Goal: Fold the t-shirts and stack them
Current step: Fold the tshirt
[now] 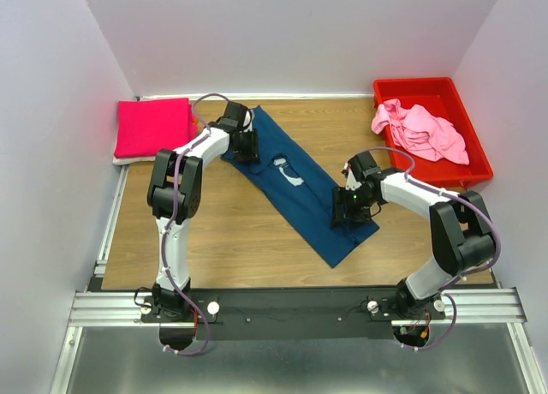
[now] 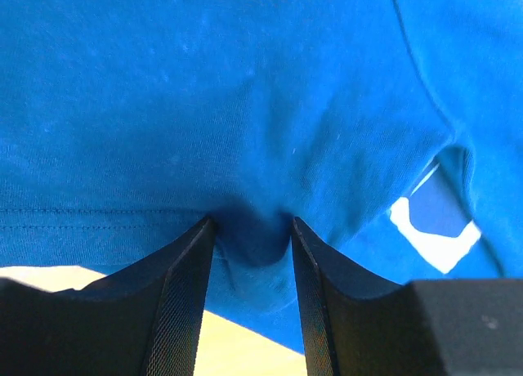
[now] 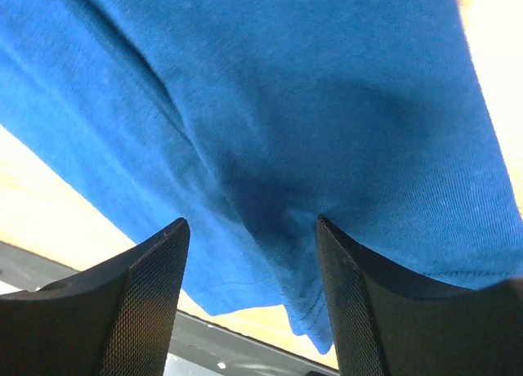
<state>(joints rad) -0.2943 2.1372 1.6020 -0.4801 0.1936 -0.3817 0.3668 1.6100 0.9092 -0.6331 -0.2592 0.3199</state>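
Observation:
The navy t-shirt (image 1: 300, 184) lies as a long folded strip, diagonal across the table, its white print (image 1: 287, 171) partly showing. My left gripper (image 1: 247, 146) presses on its far left end. In the left wrist view the jaws (image 2: 249, 225) stand partly apart with navy cloth (image 2: 245, 82) puckered between the tips. My right gripper (image 1: 347, 207) is down on the near right end. Its jaws (image 3: 252, 222) are wide apart over the hem (image 3: 286, 90). The magenta t-shirt (image 1: 152, 127) lies folded at the far left. The light pink t-shirt (image 1: 419, 130) lies crumpled.
The pink t-shirt sits inside a red plastic bin (image 1: 419, 84) at the far right corner. A pale edge (image 1: 128, 160) shows under the magenta shirt. White walls close in the table on three sides. Bare wood (image 1: 231, 231) shows near the front.

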